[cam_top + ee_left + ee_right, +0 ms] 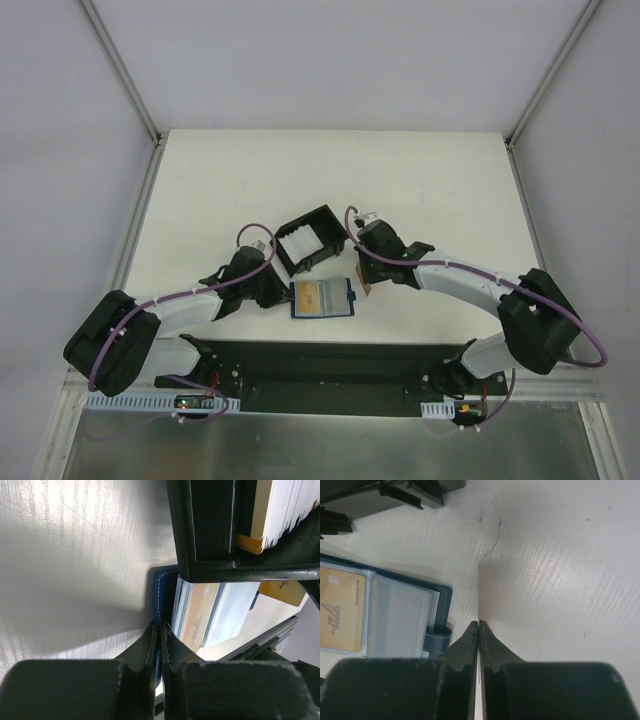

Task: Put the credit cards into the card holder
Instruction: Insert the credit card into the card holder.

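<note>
Navy card holder (446, 594), edge pinched in left jaws; right jaws apparently clench a credit card (366, 289) edge-on, which may twist loose.

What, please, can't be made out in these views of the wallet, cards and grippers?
Right wrist view: the thin flat card pinched in the right gripper shows edge-on only; its face is unreadable.
Left wrist view: the black open-sided box frame covers part of the navy-blue folding wallet gripped by the left gripper; filled slots can't be counted.
Top view: the whitish card stack in the frame is too small to count.
</note>
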